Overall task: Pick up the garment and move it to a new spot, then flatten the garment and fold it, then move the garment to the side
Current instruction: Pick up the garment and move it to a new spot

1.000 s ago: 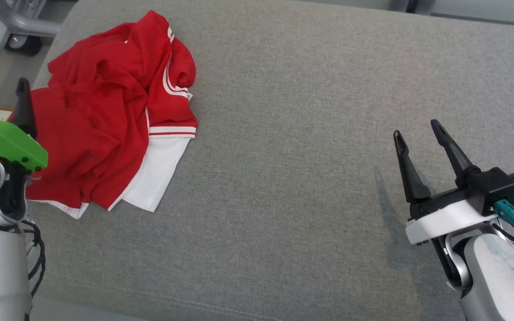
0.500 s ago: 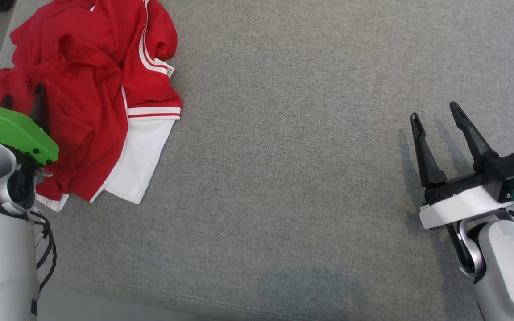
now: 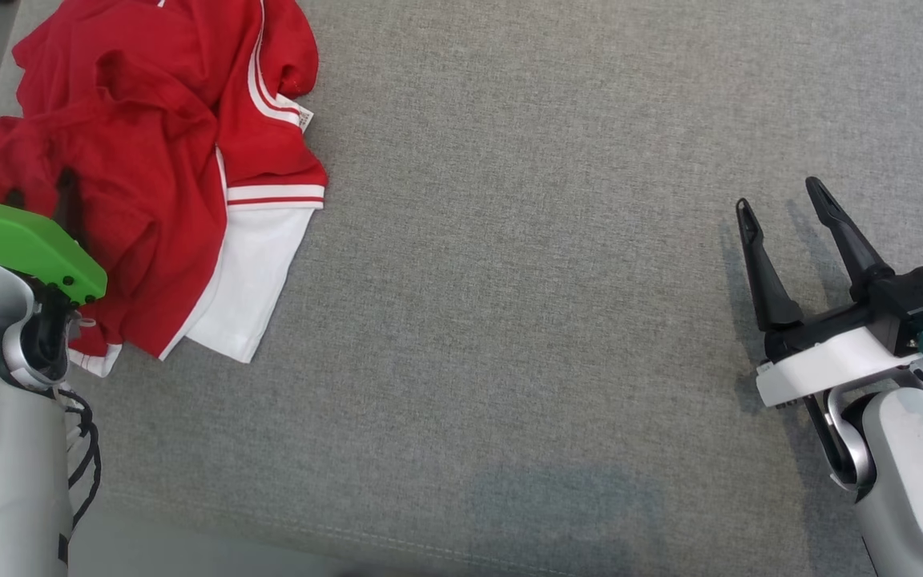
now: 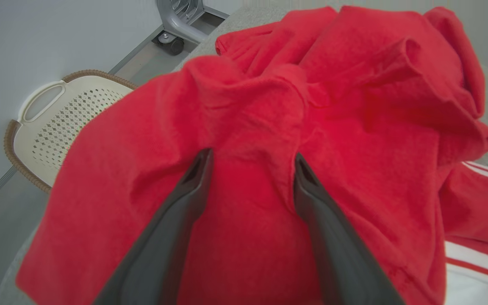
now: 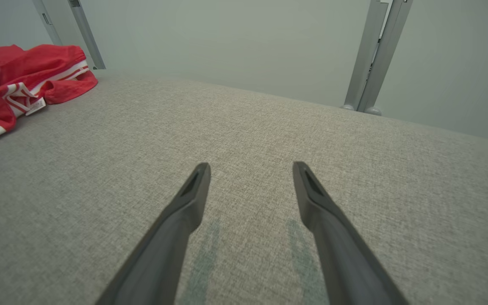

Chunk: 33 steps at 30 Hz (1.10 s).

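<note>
Onto the cloth since a second ago: the left gripper (image 4: 252, 154) has come down onto the crumpled red jersey garment with white stripes (image 3: 149, 160), which lies at ten o'clock on the grey woven cushion (image 3: 509, 280); the head camera shifted too. Its fingers stand wide, straddling a raised fold, nothing pinched yet. At four o'clock the right gripper (image 3: 778, 195) hovers spread and empty. The pick-up is in hand; next, I judge, close on that fold and lift toward centre. Beyond sits a cream perforated plastic basket (image 4: 57, 123).
</note>
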Motion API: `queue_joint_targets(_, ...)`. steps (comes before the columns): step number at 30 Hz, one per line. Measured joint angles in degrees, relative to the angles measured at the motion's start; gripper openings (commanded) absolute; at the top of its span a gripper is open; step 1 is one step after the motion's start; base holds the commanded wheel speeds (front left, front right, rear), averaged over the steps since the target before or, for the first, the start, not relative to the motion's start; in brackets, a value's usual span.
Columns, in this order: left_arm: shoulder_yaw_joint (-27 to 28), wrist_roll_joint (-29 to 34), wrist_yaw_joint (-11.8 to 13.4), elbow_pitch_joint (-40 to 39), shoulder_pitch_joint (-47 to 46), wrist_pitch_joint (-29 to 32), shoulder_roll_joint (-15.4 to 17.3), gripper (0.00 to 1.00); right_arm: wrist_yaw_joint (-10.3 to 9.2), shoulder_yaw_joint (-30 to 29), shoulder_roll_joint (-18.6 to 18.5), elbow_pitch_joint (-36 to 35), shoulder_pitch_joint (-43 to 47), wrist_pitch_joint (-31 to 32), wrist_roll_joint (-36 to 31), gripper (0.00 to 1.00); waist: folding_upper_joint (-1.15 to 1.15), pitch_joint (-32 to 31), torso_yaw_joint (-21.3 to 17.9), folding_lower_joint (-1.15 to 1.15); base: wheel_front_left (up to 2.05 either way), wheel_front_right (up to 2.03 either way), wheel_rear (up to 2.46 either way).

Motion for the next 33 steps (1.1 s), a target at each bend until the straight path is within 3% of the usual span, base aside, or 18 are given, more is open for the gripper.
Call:
queue_joint_targets(1, -0.01, 0.00, -0.08, 0.26, -0.23, -0.86, -0.08, 0.00, 0.00, -0.03, 0.00, 0.23, 0.00, 0.00, 0.00, 1.00, 0.00, -0.10, 0.02, 0.00, 0.00, 0.00, 0.00)
queue_joint_targets(7, -0.24, 0.03, -1.81, 1.32, -1.05, -4.80, -1.36, 0.00, 0.00, -0.15, 0.20, 1.93, -0.02, 0.00, 0.01, 1.00, 0.00, -1.66, 0.32, 0.00, 0.00, 0.00, 0.00)
queue_joint_targets(19, -2.50, 1.88, -6.64, -0.89, -2.63, -13.21, -0.66, 0.00, -0.07, -0.38, 3.74, 3.66, -0.80, 0.00, 1.47, 1.00, 0.00, -8.38, 0.51, 0.00, 0.00, 0.00, 0.00)
queue_joint_targets(28, -6.88, 3.00, -8.14, -4.90, -3.82, -16.77, -0.65, 0.00, -0.58, -0.77, 6.30, 5.16, 0.43, 0.00, 2.67, 1.00, 0.00, -14.90, -0.61, 0.00, 0.00, 0.00, 0.00)
queue_joint_targets(33, -9.42, 2.91, -8.62, -6.92, -3.81, -17.83, -2.66, 0.00, -0.58, 0.12, 7.28, 6.20, 2.41, 0.00, 2.77, 1.00, 0.00, -18.40, -2.35, 0.00, 0.00, 0.00, 0.00)
